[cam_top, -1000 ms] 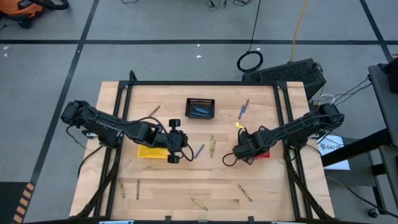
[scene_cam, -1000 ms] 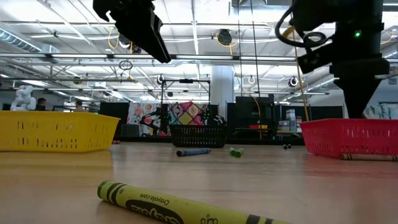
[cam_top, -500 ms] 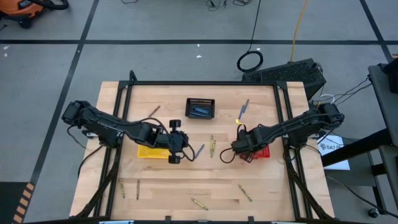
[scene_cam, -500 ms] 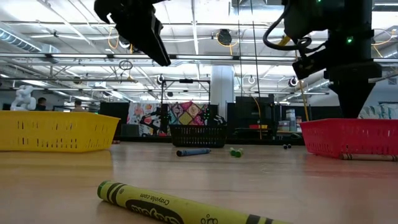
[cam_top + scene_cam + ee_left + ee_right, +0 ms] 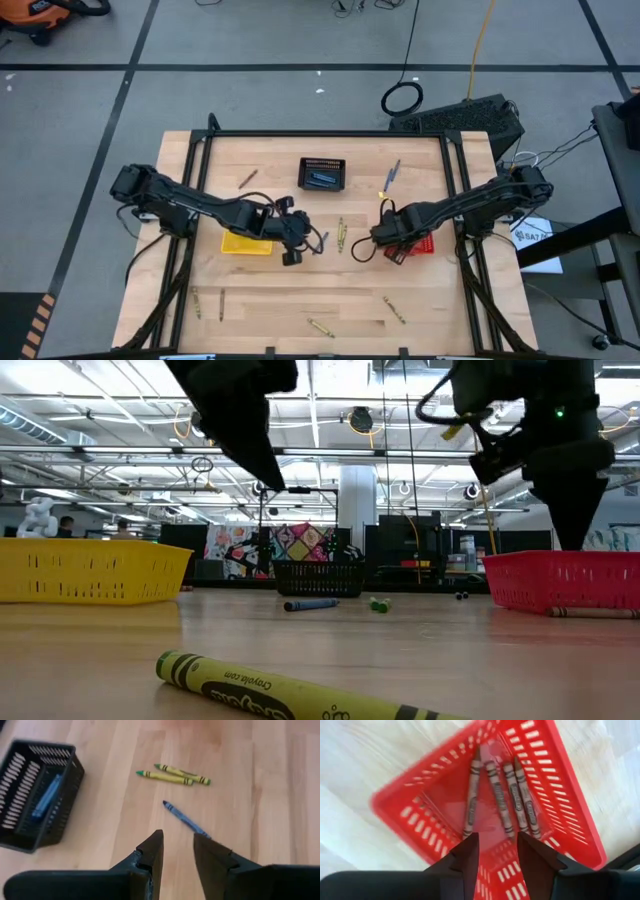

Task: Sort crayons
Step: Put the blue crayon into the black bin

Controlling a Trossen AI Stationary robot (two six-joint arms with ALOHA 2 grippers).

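Left gripper (image 5: 177,852), open and empty, hovers just beside the blue crayon (image 5: 184,819) on the table (image 5: 260,795).

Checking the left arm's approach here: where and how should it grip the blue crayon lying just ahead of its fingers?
The blue crayon lies flat and alone on the bare table, with the two yellow crayons apart from it. Best to come straight down with the open left gripper and pinch mid-shaft, fingers across its thin width, so it should not pivot.
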